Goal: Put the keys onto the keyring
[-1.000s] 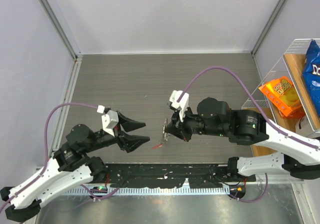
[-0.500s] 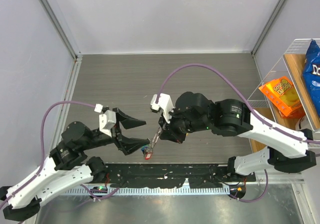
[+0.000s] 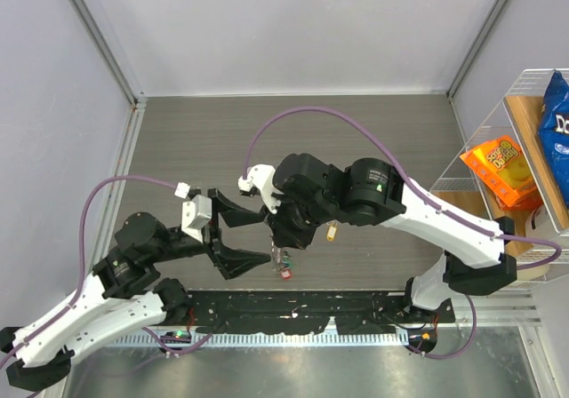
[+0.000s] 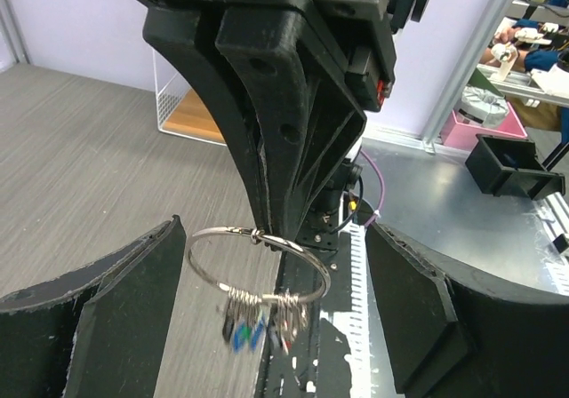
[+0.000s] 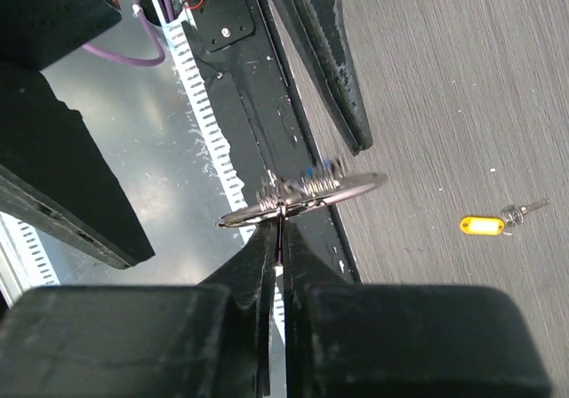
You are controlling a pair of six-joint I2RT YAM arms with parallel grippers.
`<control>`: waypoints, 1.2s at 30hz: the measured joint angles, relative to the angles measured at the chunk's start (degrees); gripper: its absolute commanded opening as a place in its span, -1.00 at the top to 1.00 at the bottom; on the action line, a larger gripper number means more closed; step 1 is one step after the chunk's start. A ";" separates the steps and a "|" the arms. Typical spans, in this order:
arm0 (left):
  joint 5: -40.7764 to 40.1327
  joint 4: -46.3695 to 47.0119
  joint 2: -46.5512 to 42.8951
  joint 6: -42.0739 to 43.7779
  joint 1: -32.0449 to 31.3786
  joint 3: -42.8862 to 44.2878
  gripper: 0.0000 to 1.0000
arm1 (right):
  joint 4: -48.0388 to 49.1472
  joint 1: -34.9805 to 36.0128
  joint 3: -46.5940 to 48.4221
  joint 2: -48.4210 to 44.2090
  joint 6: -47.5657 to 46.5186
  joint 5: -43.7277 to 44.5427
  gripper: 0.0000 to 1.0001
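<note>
Swinging left across the top view, the right arm has brought its load over to the left arm, and the left tool has spread its fingers wider than a second ago.

Right tool (image 5: 280,231) is clenched, tips pinched tight on the wire of the keyring (image 4: 227,229). That ring hangs off the tips, up off the counter (image 3: 196,149), low in the middle of the top view. In the left wrist view it sits dead centre, tilted, with the right tool's black fingers coming down on it from the top of the frame.

Threaded on the ring's lower arc is a bunch of keys (image 4: 258,322). They're blurred, but blue and red heads show. From above, the red one dangles lowest.

Left tool (image 3: 265,236) is released, fingers wide. One finger stands to the left of the ring, the other to the right, both clear of the wire. The ring hangs in the gap between them, touching neither.

Further out, a yellow key (image 5: 481,226) lies flat on the counter by itself. It's at right of centre in the right wrist view, well apart from the ring. From above it peeks out just right of the right arm's wrist.

At the right edge of the top view stands a wire rack (image 3: 533,83) with snack bags.
</note>
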 measured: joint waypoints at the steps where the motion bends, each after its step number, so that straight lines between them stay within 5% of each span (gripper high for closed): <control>1: 0.02 0.11 0.15 0.35 0.00 0.02 -0.78 | -0.46 -0.13 0.68 0.31 0.24 -0.04 0.89; 26: -3.76 0.68 9.86 6.95 -0.59 0.00 -0.82 | -5.27 -2.62 9.73 6.14 4.33 2.62 0.88; 32: -5.95 0.98 10.62 10.40 -1.49 0.00 -0.46 | -5.22 -2.62 9.79 6.12 5.03 2.54 0.89; 36: -6.78 1.38 12.17 12.48 -2.03 0.00 -0.39 | -5.35 -2.62 9.79 6.12 5.44 2.21 0.88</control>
